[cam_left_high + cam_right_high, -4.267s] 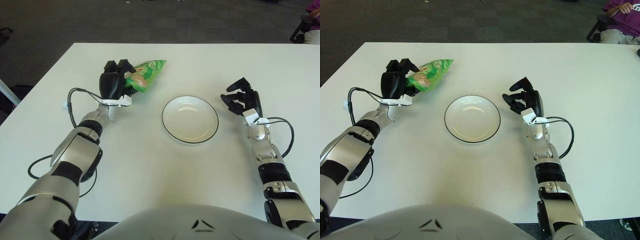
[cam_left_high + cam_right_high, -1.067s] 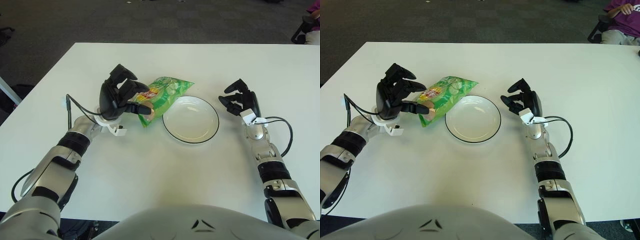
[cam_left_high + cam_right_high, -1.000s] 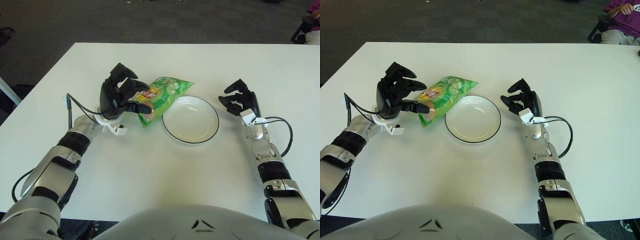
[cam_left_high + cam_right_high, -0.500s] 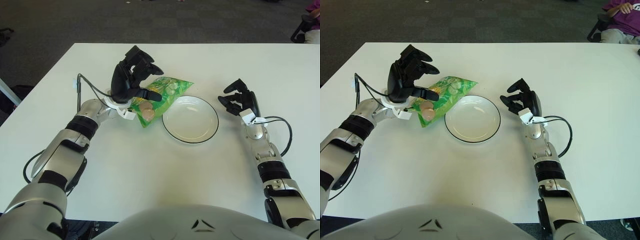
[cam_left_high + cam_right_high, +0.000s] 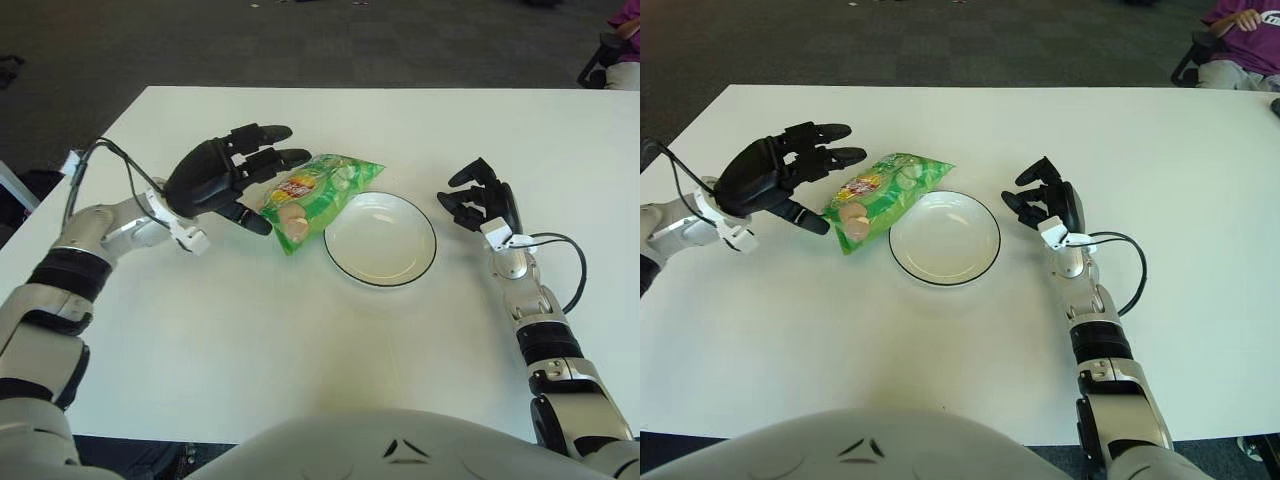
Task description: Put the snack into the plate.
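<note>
The green snack bag (image 5: 312,196) was seen lying flat on the white table (image 5: 300,330), just left of the white plate (image 5: 380,239), its right corner at or over the plate's black rim, the bulk of it outside. The placing step was judged unfinished: the snack was beside the plate, not in it. The left hand (image 5: 222,178) was held just left of the bag, fingers spread and holding nothing, fingertips (image 5: 290,156) near the bag's left edge; actual touch could not be made out. The right hand (image 5: 482,201) showed right of the plate, fingers loosely curled, nothing held. A nudge rightward or a fresh grasp and lift over the rim was judged to be called for next. Open tabletop lay all round the plate, so room for the move was ample. The table's far edge lay well beyond the plate.
</note>
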